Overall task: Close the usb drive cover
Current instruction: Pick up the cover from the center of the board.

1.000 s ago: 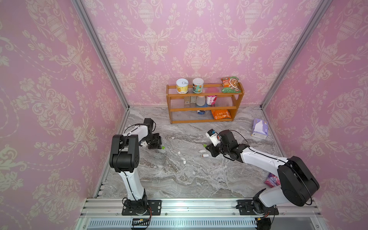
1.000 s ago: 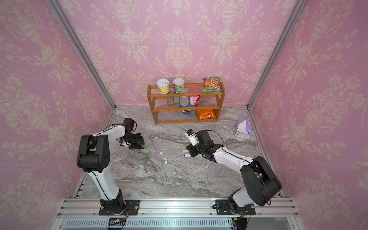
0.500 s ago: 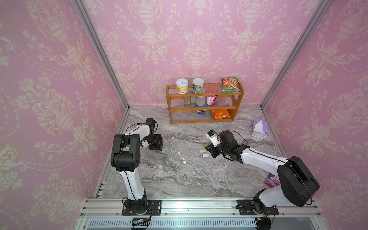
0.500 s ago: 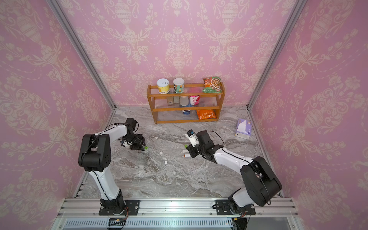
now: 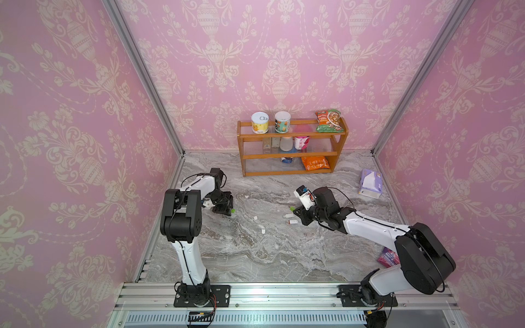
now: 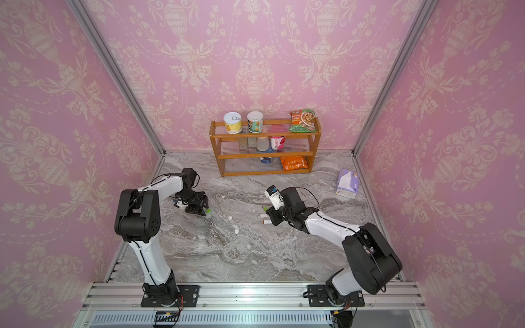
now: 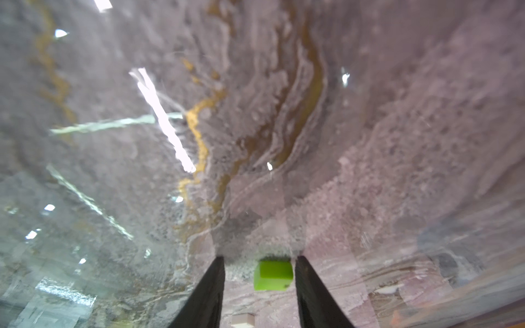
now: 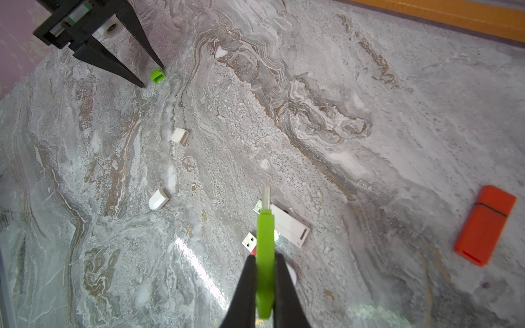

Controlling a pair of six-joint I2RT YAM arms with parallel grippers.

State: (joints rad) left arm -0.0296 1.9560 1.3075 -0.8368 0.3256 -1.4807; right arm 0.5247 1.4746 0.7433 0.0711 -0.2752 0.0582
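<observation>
Right wrist shows white caps (image 8: 158, 199) near green drive (image 8: 265, 241).

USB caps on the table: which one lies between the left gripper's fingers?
The green cap, between the left gripper's open fingers; the two white caps lie well away from it.

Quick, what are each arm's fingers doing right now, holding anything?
Left gripper: open, fingers either side of the green cap, not gripping it.
Right gripper: shut on the green USB drive, plug bare.
</observation>
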